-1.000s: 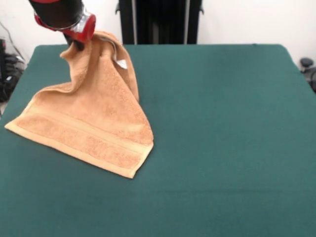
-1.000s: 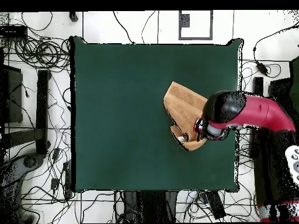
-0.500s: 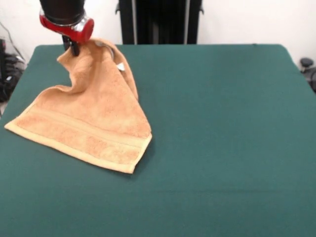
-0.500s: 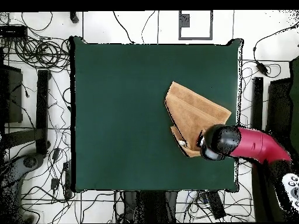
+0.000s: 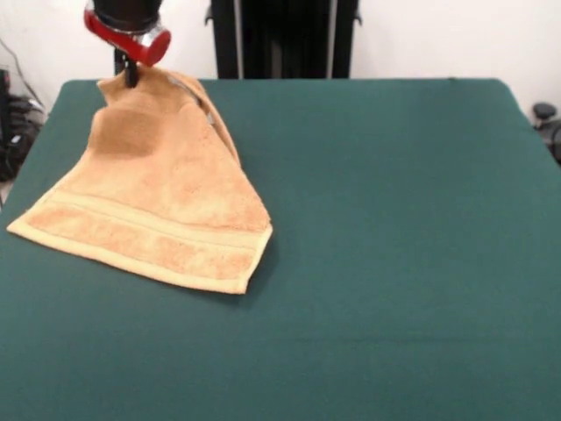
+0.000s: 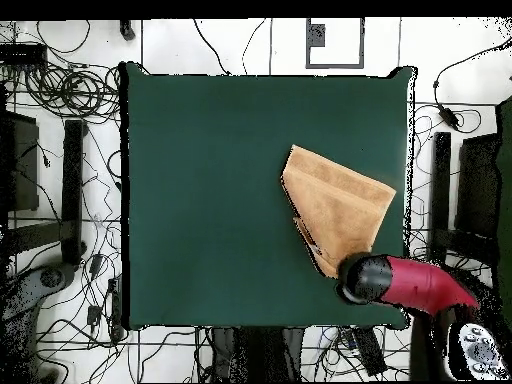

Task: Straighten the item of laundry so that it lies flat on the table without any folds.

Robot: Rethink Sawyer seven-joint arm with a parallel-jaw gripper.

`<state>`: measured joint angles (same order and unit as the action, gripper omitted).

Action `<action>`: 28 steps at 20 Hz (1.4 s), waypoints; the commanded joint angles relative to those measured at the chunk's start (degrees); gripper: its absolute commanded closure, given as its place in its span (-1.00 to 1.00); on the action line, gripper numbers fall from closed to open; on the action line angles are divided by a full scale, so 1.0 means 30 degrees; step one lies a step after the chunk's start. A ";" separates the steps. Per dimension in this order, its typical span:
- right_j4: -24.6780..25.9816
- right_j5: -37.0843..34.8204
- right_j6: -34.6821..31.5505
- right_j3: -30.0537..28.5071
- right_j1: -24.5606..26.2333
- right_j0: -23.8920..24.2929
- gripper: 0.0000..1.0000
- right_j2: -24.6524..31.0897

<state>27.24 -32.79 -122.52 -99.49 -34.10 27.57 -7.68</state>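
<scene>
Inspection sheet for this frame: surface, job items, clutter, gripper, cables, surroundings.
Surface: green table, bare apart from the towel.
Job items: tan towel, one corner lifted at the table's edge, a fold along one side, not flat.
Clutter: nothing seen on the table.
Gripper: gripper at the towel's raised corner; shut on it.
Cables: many cables on the floor around the table.
Surroundings: white wall, black stand behind the table.

I see tangled black cables point(image 6: 60, 90) on the white floor point(image 6: 250, 45) at nine o'clock, and a dark stand point(image 5: 282, 39) at twelve.
</scene>
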 commanded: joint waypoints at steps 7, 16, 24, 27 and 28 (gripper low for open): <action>-0.5801 0.3301 -1.6779 -0.2045 0.4888 -0.6933 1.00 -0.6654; -0.6981 0.5827 -1.9309 -0.2336 0.7066 -0.9003 1.00 -0.7779; -0.6802 0.9985 -1.8893 -0.0098 1.1915 -1.1347 1.00 -1.1875; -0.7697 1.0453 -1.8634 0.0142 1.2718 -1.1486 1.00 -1.1962; -0.7899 1.0692 -1.8432 0.0406 1.3083 -1.1410 1.00 -1.1998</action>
<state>9.77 -6.17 -166.18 -101.61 -2.46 -5.96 -41.91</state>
